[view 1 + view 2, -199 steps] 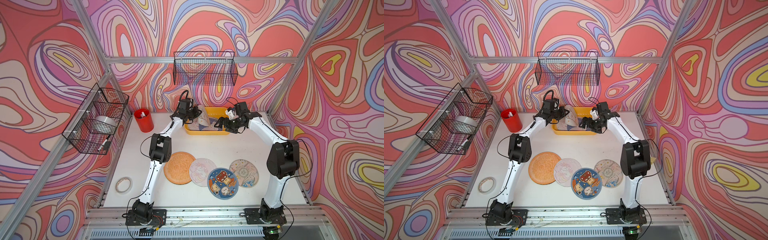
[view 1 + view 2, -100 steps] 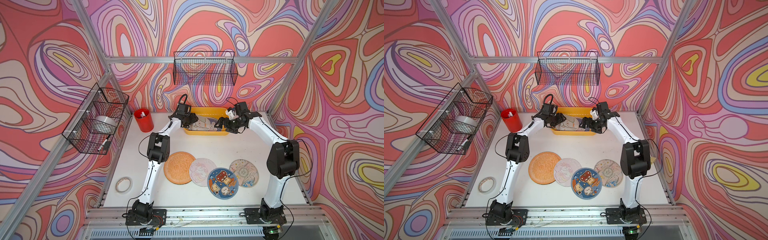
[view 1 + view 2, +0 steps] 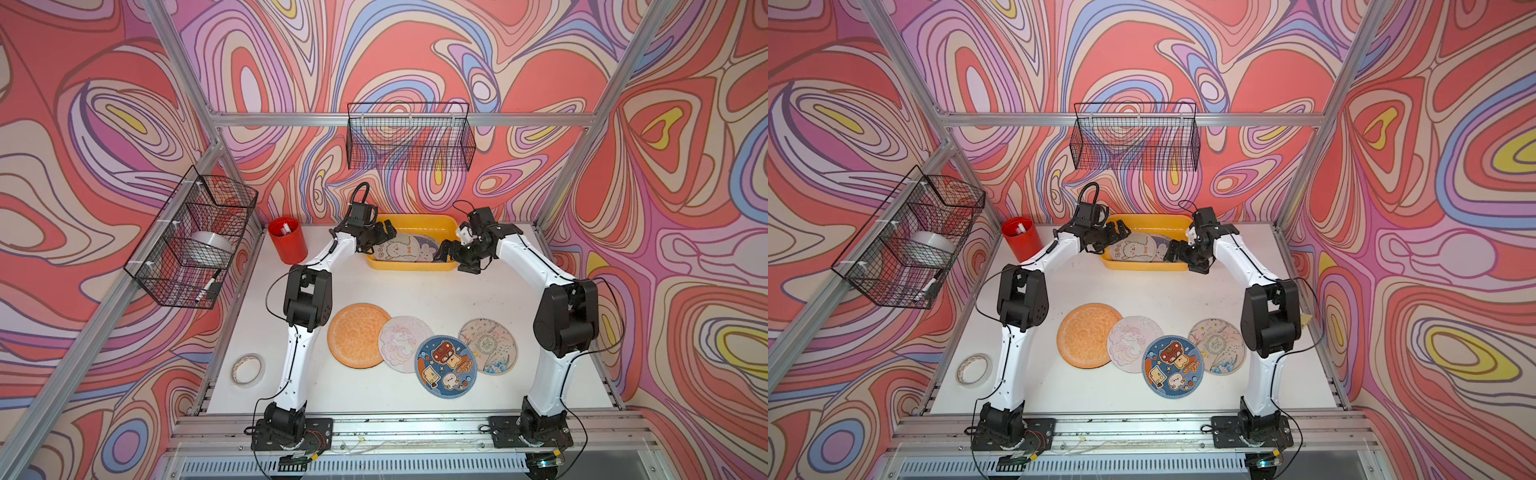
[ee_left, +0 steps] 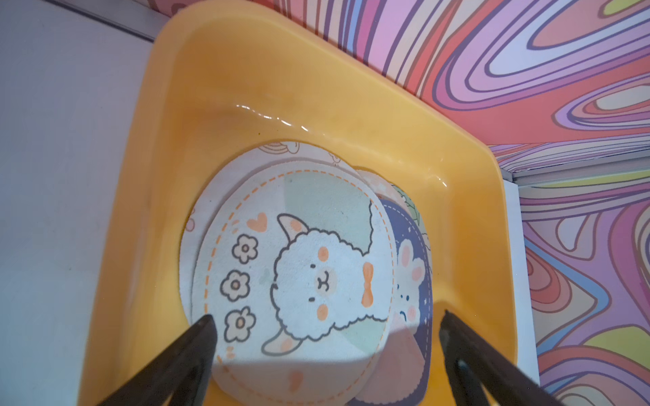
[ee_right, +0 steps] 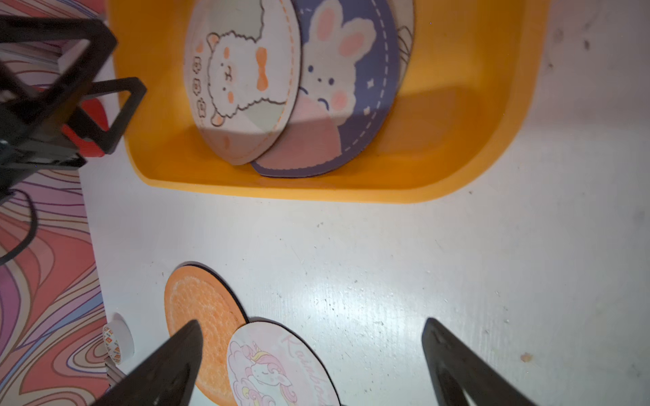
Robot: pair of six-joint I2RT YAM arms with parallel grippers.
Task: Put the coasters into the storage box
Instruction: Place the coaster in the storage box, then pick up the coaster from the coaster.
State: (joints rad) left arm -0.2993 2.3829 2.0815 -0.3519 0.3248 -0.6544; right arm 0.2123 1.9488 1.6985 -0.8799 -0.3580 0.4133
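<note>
Left gripper (image 4: 326, 316) hung with its jaws spread wide and nothing between them, over the pale round alpaca-print coaster (image 4: 299, 267) lying in the shallow yellow plastic storage box (image 4: 218, 88). Only its wrist view showed another pale disc (image 4: 225, 175) beneath that one. Right gripper (image 5: 310, 322), likewise spread and empty, hovered above the white table (image 5: 387, 263) near the box's front rim. Its wrist view showed the blue rabbit-print coaster (image 5: 344, 81) most fully. Only the top views showed all four discs on the table: textured orange coaster (image 3: 356, 335), pale unicorn coaster (image 3: 405, 345), blue cartoon coaster (image 3: 445, 366), pale floral coaster (image 3: 488, 346).
</note>
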